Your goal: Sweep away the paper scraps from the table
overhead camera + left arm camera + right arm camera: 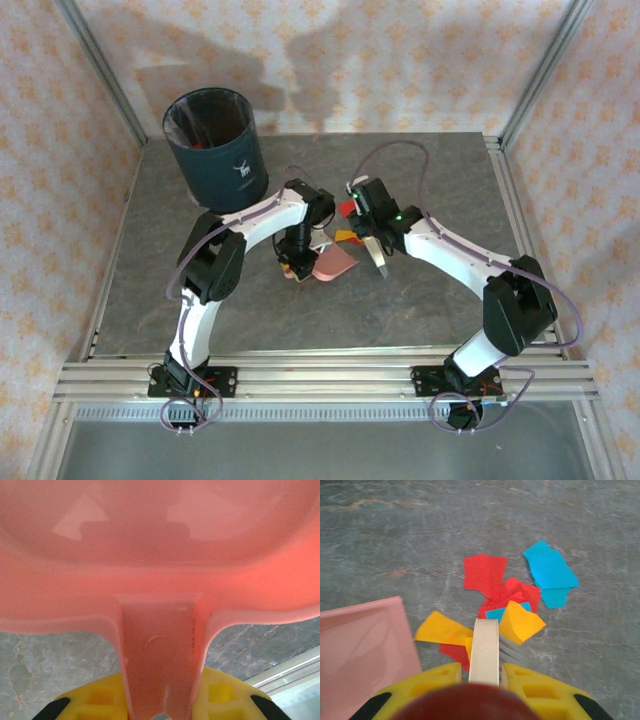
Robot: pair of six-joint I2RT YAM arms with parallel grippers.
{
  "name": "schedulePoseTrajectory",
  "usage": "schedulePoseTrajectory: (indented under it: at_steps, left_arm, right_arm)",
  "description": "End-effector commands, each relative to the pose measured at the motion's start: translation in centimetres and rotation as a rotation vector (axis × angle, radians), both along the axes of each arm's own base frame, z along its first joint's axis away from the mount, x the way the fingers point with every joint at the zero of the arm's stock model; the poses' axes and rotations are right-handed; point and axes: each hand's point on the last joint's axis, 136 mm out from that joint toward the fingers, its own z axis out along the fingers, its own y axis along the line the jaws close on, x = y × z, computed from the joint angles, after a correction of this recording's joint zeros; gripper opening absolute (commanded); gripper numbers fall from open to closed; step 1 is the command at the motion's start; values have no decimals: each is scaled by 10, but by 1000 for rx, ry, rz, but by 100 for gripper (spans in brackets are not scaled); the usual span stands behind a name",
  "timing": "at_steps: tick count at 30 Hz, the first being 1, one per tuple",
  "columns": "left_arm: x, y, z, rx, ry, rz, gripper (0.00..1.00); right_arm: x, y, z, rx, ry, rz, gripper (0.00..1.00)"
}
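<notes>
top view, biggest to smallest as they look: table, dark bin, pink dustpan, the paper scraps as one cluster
1. table
2. dark bin
3. pink dustpan and paper scraps cluster: about alike here, and the left arm covers part of the dustpan, so no ranking between them.

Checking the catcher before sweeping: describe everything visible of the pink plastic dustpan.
The pink plastic dustpan is a glossy, smooth, shallow scoop with a curved back wall and a flat handle. The jaws of the left arm are shut on that handle, holding it at the middle of the grey marbled table. No scraps show inside. Coloured paper scraps lie beside its straight edge.
</notes>
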Motion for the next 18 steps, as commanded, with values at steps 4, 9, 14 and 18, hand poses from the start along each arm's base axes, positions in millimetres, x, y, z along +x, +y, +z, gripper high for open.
schedulePoseTrajectory:
  at_steps: [4,9,14,18]
  left_arm:
    - [4,2,0,45,29,-54,0]
    - [7,-4,0,30,34,-70,0]
    - [10,-5,2,27,22,-72,0]
    - [11,-3,3,37,9,-71,0]
  right_arm:
    - [-15,31,13,120,17,122,0]
    - [-25,39,19,161,28,166,0]
    - [-32,35,32,170,11,168,0]
    - [-33,21,44,138,-22,130,0]
